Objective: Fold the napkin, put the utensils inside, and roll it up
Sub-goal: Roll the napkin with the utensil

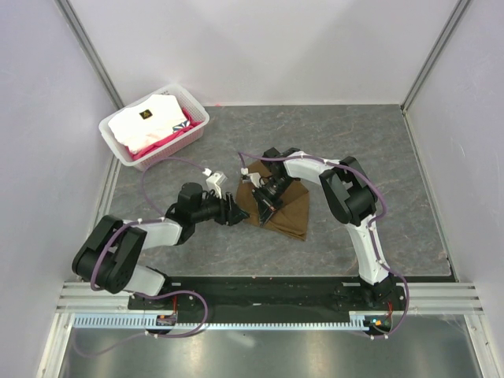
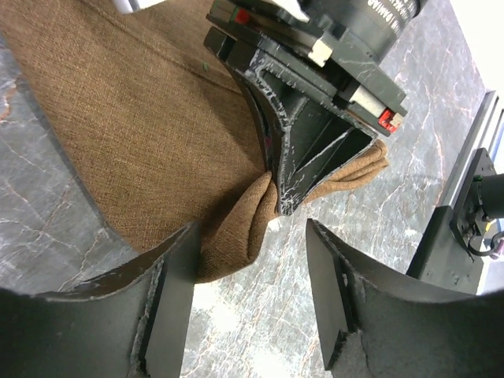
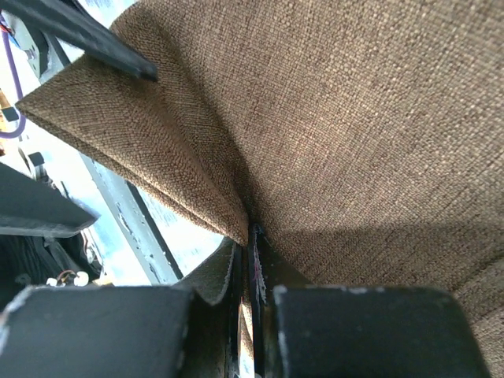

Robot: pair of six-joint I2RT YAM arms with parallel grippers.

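Observation:
The brown napkin (image 1: 290, 206) lies on the grey table, right of centre. My right gripper (image 1: 264, 209) is shut on a pinched fold at the napkin's front edge, near its left corner; in the right wrist view the cloth (image 3: 346, 118) runs into the closed jaws (image 3: 250, 240). My left gripper (image 1: 238, 211) is open just left of that fold. In the left wrist view its fingers (image 2: 177, 283) stand apart over bare table, and the napkin's fold (image 2: 236, 220) touches the left finger. The right gripper's tip (image 2: 285, 201) pinches the cloth just ahead. No utensil is in view.
A white basket (image 1: 197, 118) holding white and pink folded cloths stands at the back left. White walls and metal posts enclose the table. The arms' base rail (image 1: 268, 291) runs along the near edge.

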